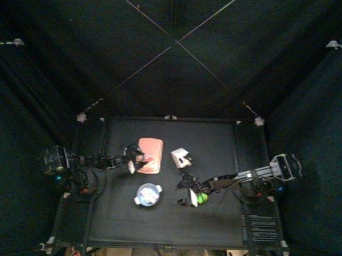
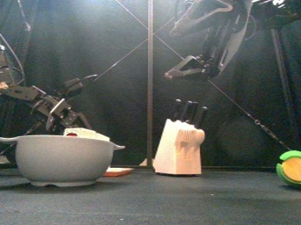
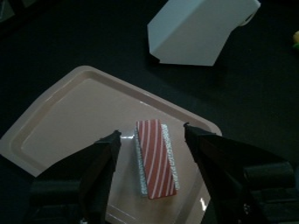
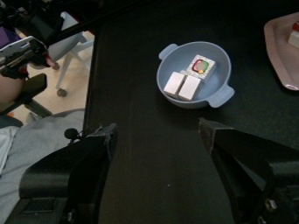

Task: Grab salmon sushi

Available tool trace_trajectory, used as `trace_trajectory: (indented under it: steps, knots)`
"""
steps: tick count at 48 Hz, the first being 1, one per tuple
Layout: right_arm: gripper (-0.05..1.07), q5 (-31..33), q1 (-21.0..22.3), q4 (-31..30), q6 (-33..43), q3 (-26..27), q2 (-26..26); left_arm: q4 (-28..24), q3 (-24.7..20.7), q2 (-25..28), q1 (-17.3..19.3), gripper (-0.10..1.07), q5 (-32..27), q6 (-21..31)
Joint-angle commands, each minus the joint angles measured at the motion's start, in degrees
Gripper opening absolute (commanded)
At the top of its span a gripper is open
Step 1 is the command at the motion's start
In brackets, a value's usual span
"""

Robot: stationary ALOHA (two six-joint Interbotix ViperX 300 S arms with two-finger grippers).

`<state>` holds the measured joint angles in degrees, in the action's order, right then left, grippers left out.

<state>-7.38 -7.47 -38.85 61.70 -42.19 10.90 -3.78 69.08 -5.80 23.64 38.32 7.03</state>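
Note:
The salmon sushi [image 3: 156, 157], a small whitish block with an orange-pink striped top, lies on the flat pink tray [image 3: 70, 109]. My left gripper [image 3: 158, 144] is open and low over the tray, one jaw on each side of the sushi, with a narrow gap at both sides. From above, the left gripper [image 1: 138, 158] is at the tray's [image 1: 155, 147] left edge. My right gripper [image 4: 158, 131] hangs open and holds nothing, above the table near the blue-and-white bowl [image 4: 170, 54].
The bowl [image 1: 147, 195] holds small blocks and stands in front of the tray. A white knife block [image 2: 179, 149] stands just right of the tray. A green and yellow object [image 2: 290, 167] lies at the front right. Black curtains surround the table.

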Motion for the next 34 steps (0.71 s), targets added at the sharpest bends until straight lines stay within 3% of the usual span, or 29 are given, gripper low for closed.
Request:
trace_trajectory:
  steps: [1, 20, 34]
  knots:
    - [1.02, -0.53, 0.00, 0.09, 0.00, 0.79, 0.70, -0.35, -0.35, -0.53, -0.18, 0.93, -0.88, -0.09]
    - [1.02, -0.62, 0.00, 0.09, 0.00, 0.97, 0.00, -2.02, -4.04, 1.05, -2.64, 0.93, -13.62, -0.09]
    - [1.02, -0.62, 0.00, 0.09, 0.00, 0.88, 0.00, -1.85, -6.15, 4.83, -2.20, 0.93, -15.38, 0.00]
